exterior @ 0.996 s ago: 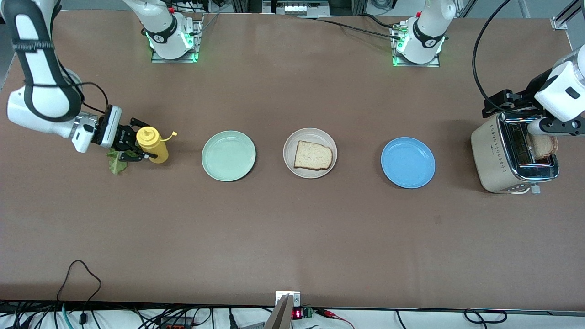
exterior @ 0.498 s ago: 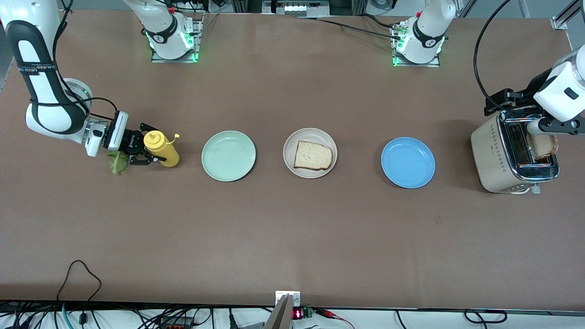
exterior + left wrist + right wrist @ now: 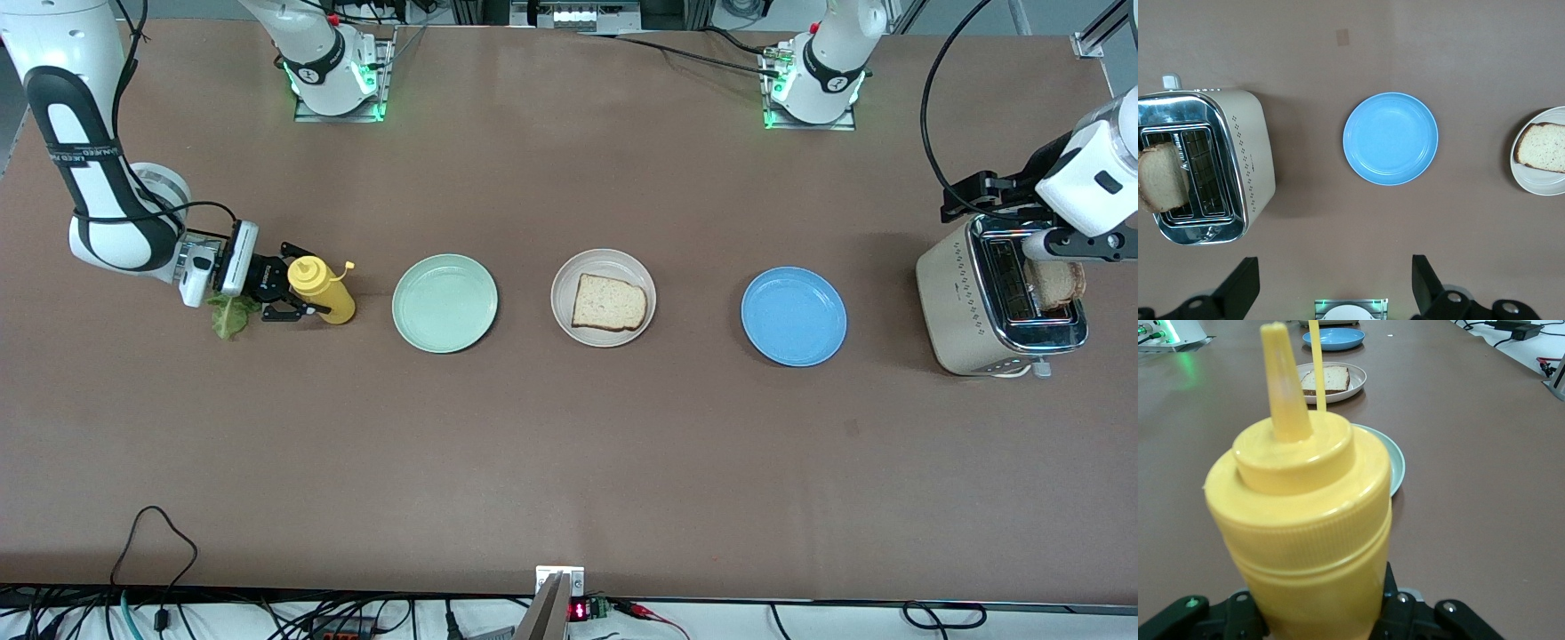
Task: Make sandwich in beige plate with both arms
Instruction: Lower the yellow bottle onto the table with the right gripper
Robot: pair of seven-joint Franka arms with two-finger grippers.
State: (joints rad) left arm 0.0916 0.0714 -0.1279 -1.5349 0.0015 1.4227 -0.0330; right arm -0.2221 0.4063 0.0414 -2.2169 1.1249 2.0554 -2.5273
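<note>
Right claw (image 3: 298, 298) grips mustard bottle (image 3: 322, 289) beside lettuce leaf (image 3: 229, 315); left claw (image 3: 1331, 293) wide over toaster (image 3: 987, 302). I aim next to set bottle down on table.

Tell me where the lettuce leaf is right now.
In the front view, the lettuce leaf lies on the table at the right arm's end, under the right tool that grips the yellow mustard bottle.

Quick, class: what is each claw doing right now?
Left claw: open, empty, above the toaster.
Right claw: closed on the yellow mustard bottle.
</note>
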